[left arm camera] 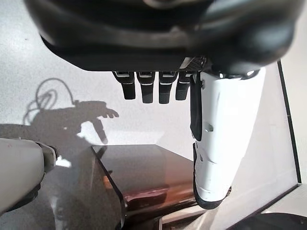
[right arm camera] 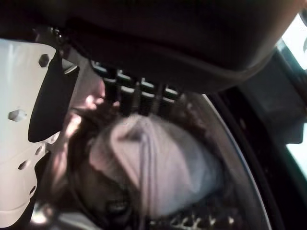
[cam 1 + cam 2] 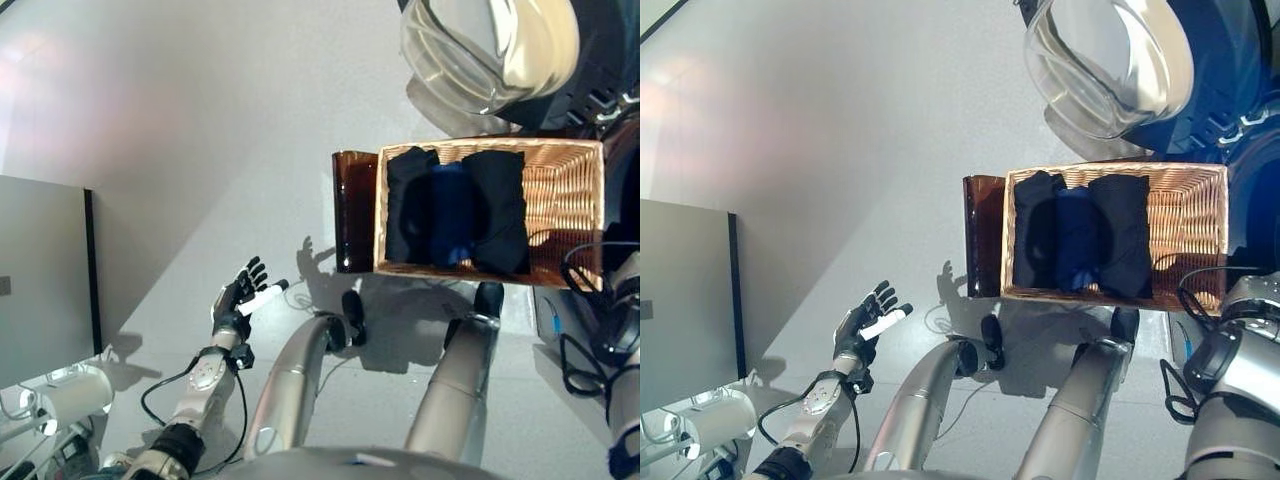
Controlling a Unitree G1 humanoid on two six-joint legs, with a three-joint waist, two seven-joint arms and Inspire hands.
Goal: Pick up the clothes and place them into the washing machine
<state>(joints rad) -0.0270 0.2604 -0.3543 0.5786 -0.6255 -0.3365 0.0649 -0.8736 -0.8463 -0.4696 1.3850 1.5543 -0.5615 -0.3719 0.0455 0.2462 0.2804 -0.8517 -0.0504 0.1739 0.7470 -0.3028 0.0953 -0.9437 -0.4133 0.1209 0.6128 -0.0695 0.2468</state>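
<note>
While left robot hand (image 3: 238, 298) hangs splayed, right robot hand (image 2: 29, 120) touches pale cloth (image 2: 158, 163); grip unclear

A woven wicker basket (image 3: 566, 205) is being shown standing on a stand. The dark brown, glossy, see-through stand (image 3: 354, 210) is being seen sticking out from under the basket's left side, and light is being reflected off its smooth top. Well apart from both, at the far left, a flat grey panel (image 3: 40, 280) with a dark edge is being shown upright. Below it, something white and rounded (image 3: 75, 398), perhaps a cylinder, is being only partly shown.
</note>
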